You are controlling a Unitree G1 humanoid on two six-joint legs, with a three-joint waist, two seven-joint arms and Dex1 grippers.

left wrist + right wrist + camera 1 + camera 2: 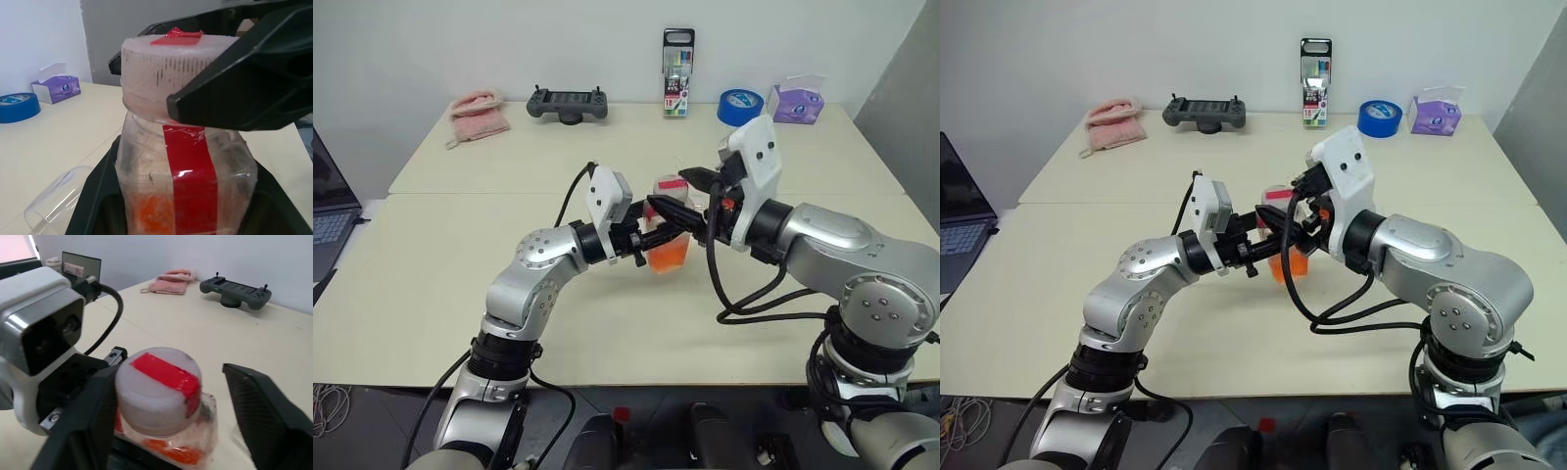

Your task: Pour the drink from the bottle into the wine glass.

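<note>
Right claw [161,396] level, astride bottle [161,401] cap

The left gripper [668,217] clamped the bottle [668,227] above the table [431,284], orange-red drink [668,255] showing in its lower part. The right gripper [697,193] reached in around the bottle's cap [671,185].

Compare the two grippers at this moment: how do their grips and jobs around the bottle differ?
The left gripper is shut on the bottle, clamping its body; the right gripper sits at the cap, one finger against it and the other standing off. The left one comes in from the side, low on the bottle; the right one sits higher, at cap level. Both have black fingers and meet at the same bottle above the table.
</note>
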